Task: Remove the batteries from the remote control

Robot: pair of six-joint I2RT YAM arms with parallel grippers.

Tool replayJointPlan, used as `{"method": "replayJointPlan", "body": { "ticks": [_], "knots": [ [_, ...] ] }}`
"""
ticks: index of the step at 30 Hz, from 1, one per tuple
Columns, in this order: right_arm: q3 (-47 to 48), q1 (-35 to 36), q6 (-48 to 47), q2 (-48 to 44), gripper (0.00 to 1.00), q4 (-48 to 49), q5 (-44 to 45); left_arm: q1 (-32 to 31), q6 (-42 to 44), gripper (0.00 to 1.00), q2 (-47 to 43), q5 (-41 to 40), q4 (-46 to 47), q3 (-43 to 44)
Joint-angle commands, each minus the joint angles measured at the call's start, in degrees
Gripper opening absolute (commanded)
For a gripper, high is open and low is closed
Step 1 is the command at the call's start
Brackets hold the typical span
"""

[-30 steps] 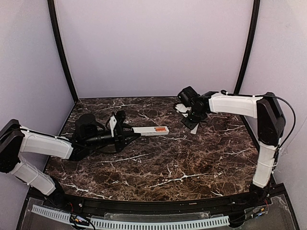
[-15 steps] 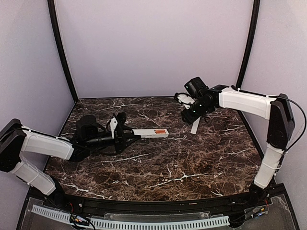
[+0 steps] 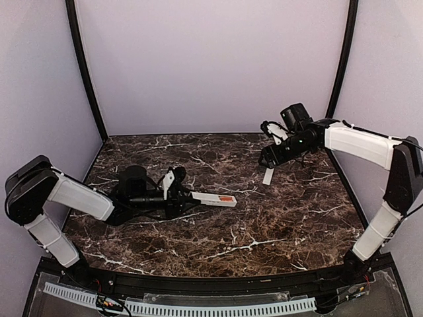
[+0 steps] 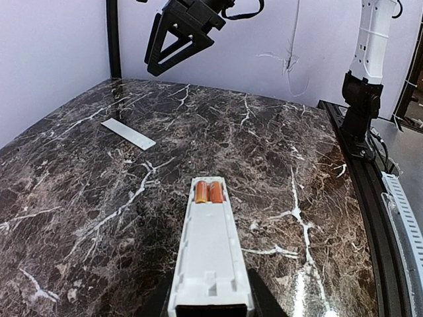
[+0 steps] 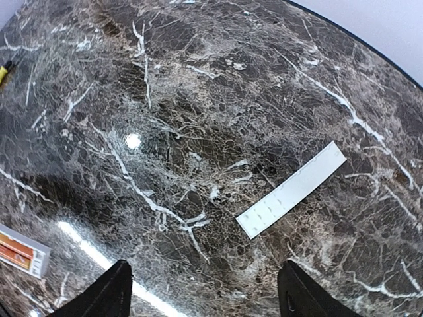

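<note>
Left hand (image 3: 182, 195) is pinching the remote (image 4: 210, 261) at mid-desk, with the batteries (image 4: 208, 192) sitting in its open recess. Right hand (image 5: 206, 297) is hanging spread above the cover (image 5: 291, 190) near the desk's far right corner. Next move, I'd say: crossing over and plucking one battery out.

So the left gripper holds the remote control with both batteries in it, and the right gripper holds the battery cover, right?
No. The right gripper is open and holds nothing; the battery cover lies flat on the table, as the right wrist view shows. The left gripper does hold the remote control with both batteries in it.
</note>
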Motion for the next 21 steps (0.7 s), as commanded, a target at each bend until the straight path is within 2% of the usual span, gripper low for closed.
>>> {"method": "replayJointPlan", "body": {
  "ticks": [1, 5, 21],
  "knots": [
    [-2.2, -1.5, 2.8, -2.9, 0.81, 3.2, -4.3, -1.2, -0.1, 0.00, 2.3, 1.7, 3.0, 2.9],
    [-3.7, -2.5, 3.6, -4.3, 0.98, 4.4, -5.2, -1.9, 0.2, 0.00, 5.3, 1.8, 3.0, 4.0],
    [-4.5, -3.2, 4.0, -4.0, 0.98, 5.4, -6.7, -3.7, 2.6, 0.00, 11.7, 2.1, 0.7, 7.6]
  ]
}}
